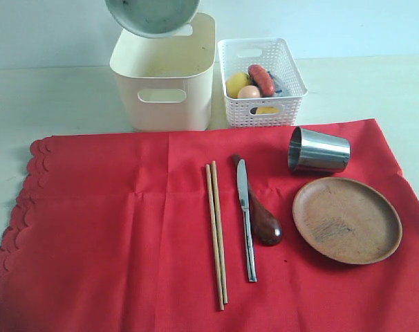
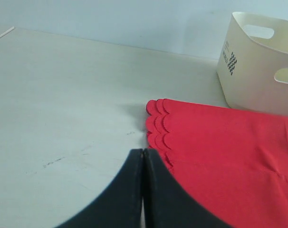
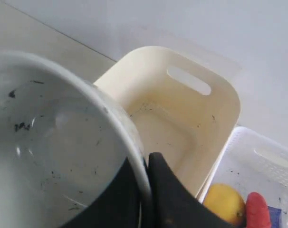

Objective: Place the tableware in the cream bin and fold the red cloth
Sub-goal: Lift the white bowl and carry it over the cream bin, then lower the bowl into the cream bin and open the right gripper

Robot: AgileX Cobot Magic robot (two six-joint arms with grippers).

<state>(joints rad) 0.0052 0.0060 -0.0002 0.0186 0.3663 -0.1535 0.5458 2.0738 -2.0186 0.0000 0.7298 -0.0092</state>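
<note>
Bowl (image 1: 152, 15) over bin (image 1: 196, 104) (food (image 1: 238, 83) in basket (image 1: 240, 114))

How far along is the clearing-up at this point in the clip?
Done: nothing; the cream bin looks empty. In hand: the right hand pinches the bowl by its rim above the bin. Left: chopsticks, knife, wooden spoon, steel cup and wooden plate lie on the red cloth, which is spread flat. The left hand is shut, empty, by the scalloped edge.
</note>
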